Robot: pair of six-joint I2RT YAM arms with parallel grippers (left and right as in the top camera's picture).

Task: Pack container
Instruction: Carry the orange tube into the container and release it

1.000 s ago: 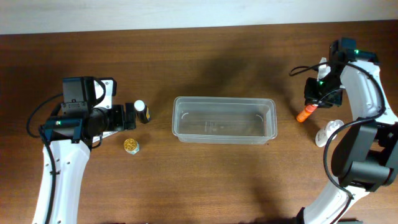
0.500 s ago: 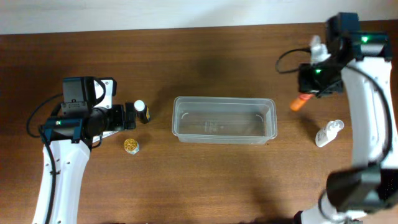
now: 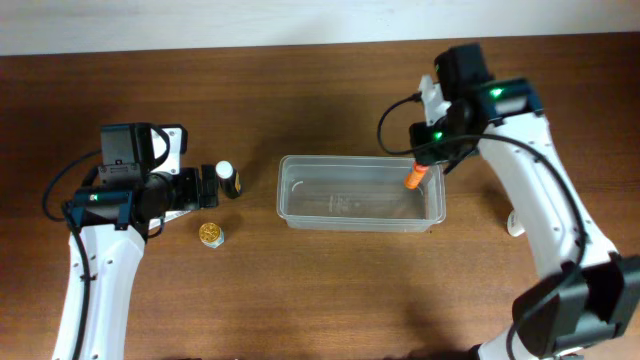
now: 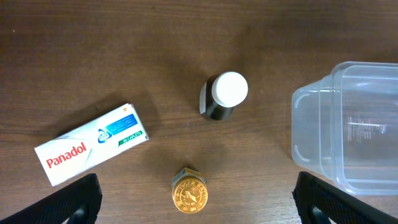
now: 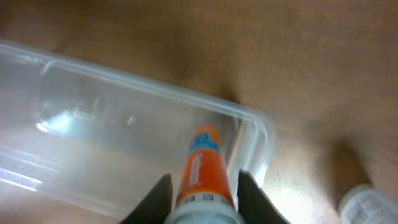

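Note:
The clear plastic container [image 3: 300, 205] sits mid-table and holds nothing; its left end shows in the left wrist view [image 4: 311, 124] and its right end in the right wrist view [image 5: 124, 124]. My right gripper [image 3: 428, 160] is shut on an orange tube [image 3: 415, 177] [image 5: 200, 165], held above the container's right end. My left gripper [image 3: 207, 188] [image 4: 196, 199] is open, above a gold-lidded jar [image 3: 210, 233] [image 4: 190, 190]. A dark bottle with a white cap [image 3: 227, 176] [image 4: 225, 94] stands left of the container. A white Panadol box [image 4: 90, 151] lies further left.
A white bottle [image 3: 514, 222] stands on the table right of the container, partly behind my right arm; its blurred end shows in the right wrist view [image 5: 367, 202]. The table's far edge runs along the top of the overhead view.
My right arm has swung left from the table's right side, carrying the orange tube over the container's right end. The left arm has not moved.

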